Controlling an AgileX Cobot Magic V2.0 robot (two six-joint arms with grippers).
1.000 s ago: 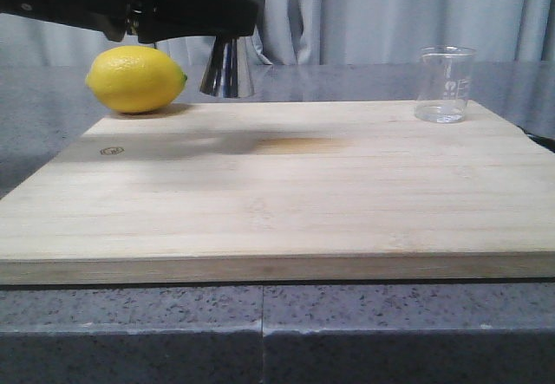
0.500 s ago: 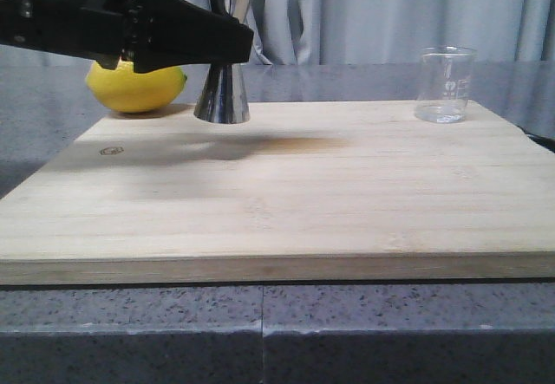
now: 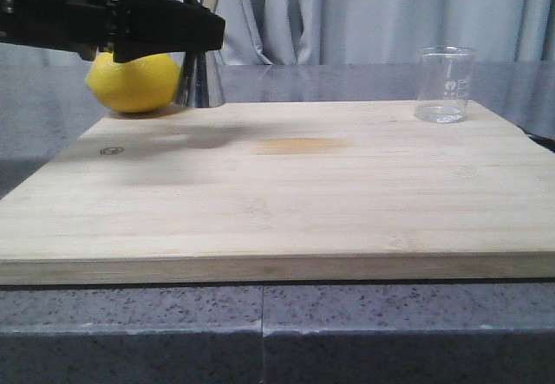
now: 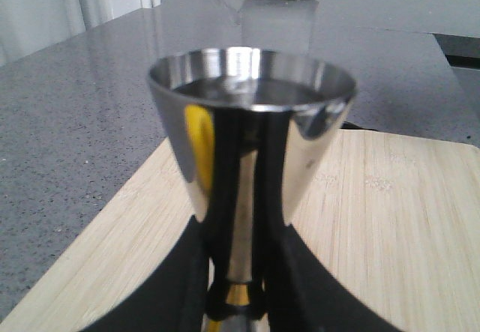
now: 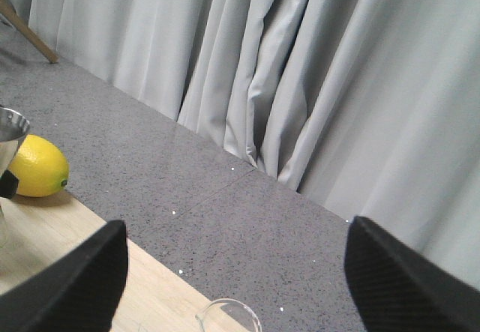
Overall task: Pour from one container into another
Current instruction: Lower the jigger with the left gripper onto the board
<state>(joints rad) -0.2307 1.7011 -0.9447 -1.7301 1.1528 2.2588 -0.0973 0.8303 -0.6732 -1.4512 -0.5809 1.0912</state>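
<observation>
My left gripper (image 3: 206, 30) is shut on the waist of the steel jigger (image 3: 199, 81), which is held upright above the board's far left part, right beside the lemon. In the left wrist view the jigger (image 4: 251, 137) fills the middle, and my black fingers (image 4: 184, 287) clamp it at the gold band. The clear glass beaker (image 3: 445, 85) stands alone at the board's far right corner. My right gripper (image 5: 240, 272) is open above the beaker's rim (image 5: 229, 315) and holds nothing. The front view does not show it.
A yellow lemon (image 3: 130, 85) lies at the back left, touching or nearly touching the jigger. The wooden cutting board (image 3: 286, 193) covers most of the grey speckled counter (image 3: 260, 332). Grey curtains (image 5: 300, 70) hang behind.
The left gripper has carried the jigger leftward, from mid-left over the board to right beside the lemon. The beaker has not moved.
</observation>
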